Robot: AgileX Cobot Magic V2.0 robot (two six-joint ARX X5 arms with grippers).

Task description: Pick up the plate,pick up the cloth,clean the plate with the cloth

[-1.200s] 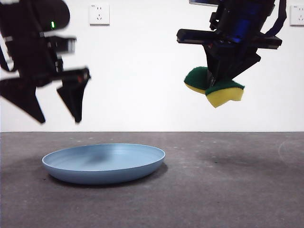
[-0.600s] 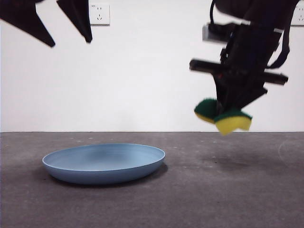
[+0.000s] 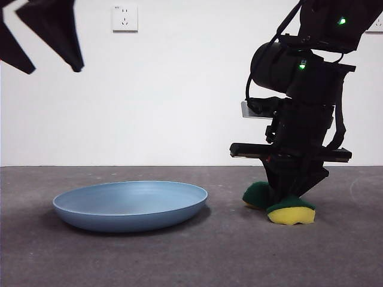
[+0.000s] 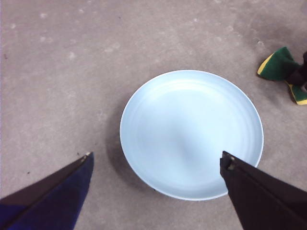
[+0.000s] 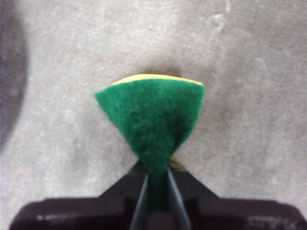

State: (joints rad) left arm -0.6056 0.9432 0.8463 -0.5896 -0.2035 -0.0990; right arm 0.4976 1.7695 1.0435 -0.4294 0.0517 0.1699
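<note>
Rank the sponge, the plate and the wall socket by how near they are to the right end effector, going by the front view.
1. The cloth, pinched in the right end effector.
2. The plate, on the table beside it.
3. The wall socket, high on the wall behind.

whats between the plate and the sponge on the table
Nothing: only bare grey table separates the plate from the sponge, which the right gripper pinches. The front and left wrist views show it.

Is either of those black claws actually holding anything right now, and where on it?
The right tool pinches the cloth across its middle, squeezing it into a bow. The left tool is open, holding nothing, above the plate.
</note>
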